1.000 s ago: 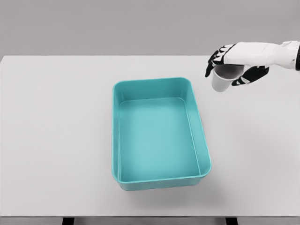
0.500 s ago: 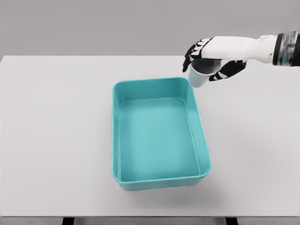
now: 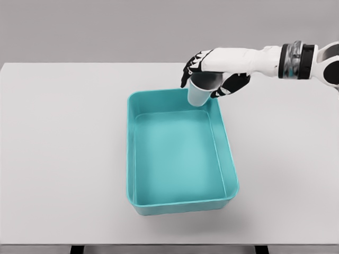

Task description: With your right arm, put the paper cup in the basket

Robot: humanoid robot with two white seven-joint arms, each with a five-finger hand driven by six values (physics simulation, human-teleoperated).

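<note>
Leftward the right hand (image 3: 212, 74) had carried the cup (image 3: 199, 91), from well right of the basket (image 3: 229, 159) to above its far right corner. Its fingers were clasped round the cup near the rim, the cup hanging upright. Risk lay in the placement: the cup hung close to the basket's far wall, so an early release could have dropped it onto the rim and tipped it out across the desk (image 3: 63, 159).

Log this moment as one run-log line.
phase: carry | right hand: shut on paper cup | cup: held over far right corner of basket, not released | left arm: not in view
</note>
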